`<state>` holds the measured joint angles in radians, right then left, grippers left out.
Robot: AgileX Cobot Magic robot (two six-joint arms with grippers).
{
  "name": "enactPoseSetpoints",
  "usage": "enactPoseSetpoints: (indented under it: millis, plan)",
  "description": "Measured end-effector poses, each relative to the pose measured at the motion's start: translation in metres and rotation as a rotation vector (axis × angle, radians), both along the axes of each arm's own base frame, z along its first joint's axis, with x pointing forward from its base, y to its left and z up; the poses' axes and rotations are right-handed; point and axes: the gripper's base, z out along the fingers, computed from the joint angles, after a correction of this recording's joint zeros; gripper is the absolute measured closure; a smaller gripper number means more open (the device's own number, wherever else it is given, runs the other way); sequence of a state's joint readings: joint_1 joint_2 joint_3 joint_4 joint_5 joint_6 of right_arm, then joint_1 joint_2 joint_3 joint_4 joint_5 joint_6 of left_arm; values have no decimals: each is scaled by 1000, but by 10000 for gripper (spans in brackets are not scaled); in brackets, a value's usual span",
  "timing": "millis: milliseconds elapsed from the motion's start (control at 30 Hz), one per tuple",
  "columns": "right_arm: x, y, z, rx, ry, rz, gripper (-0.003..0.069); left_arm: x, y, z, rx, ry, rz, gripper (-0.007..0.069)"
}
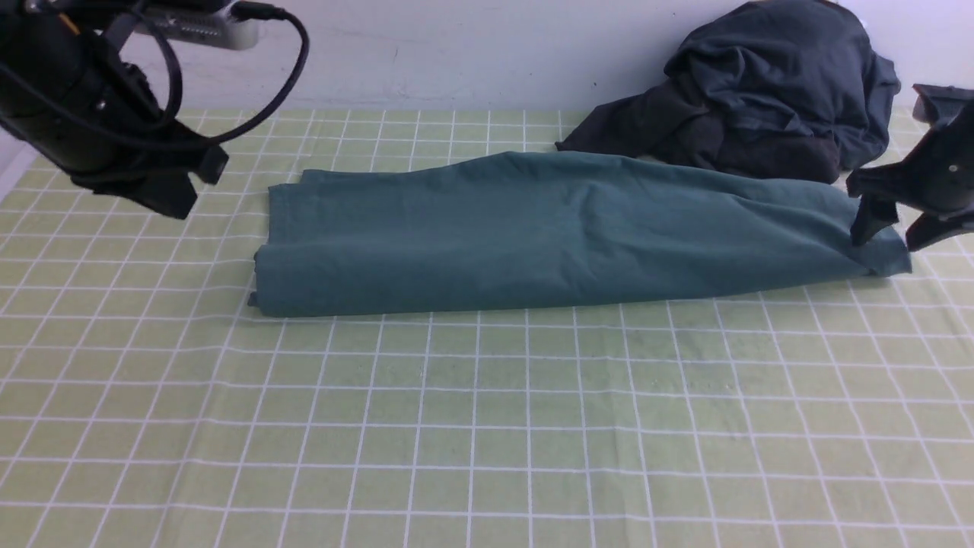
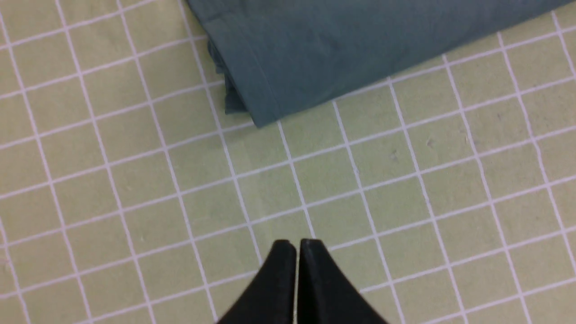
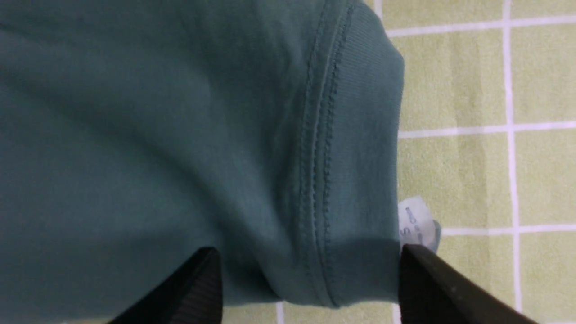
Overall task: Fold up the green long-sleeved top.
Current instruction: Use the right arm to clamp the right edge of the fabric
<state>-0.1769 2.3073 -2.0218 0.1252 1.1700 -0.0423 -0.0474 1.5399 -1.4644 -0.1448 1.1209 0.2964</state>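
One green top (image 1: 533, 228), folded long on checked tablecloth (image 1: 487, 426); left gripper (image 2: 297, 245) closed, empty; right gripper (image 3: 308, 252) open wide, straddling its ribbed edge (image 3: 355, 135)

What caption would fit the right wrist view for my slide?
Open right gripper poised over the stitched edge of the green top, white label peeking out above checked tablecloth.

Soft, even light, no glare
The green top (image 1: 563, 228) casts only a thin shadow on the desk (image 1: 487, 426); the close right wrist view is slightly blurred.
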Motion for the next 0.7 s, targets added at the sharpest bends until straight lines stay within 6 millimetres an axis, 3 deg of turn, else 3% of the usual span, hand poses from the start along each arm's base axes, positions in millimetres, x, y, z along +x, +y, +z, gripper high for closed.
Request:
enactPoseSetpoints:
  millis: [167,333,400,433,533,600,633,700]
  plan:
    - [3,-7,-28,-20,50,-73,104,-29,1,3,-1,-6,1,627]
    - [3,-9,-35,-23,68,-115,174,-72,5,5,15,-26,1,627]
    - [4,-9,-35,-24,66,-113,238,-87,7,2,29,-30,8,627]
    - [4,-9,-35,-26,60,-98,303,-100,9,-3,36,-39,23,627]
    - [4,-9,-35,-30,56,-73,414,-114,12,-10,48,-55,50,627]
    - [4,-9,-28,-44,42,-45,573,-131,16,-22,69,-68,95,627]
    - [4,-9,-28,-46,42,-42,581,-132,16,-23,71,-68,99,627]
    - [1,-11,-9,-89,8,-18,609,-149,21,-36,86,-58,148,627]
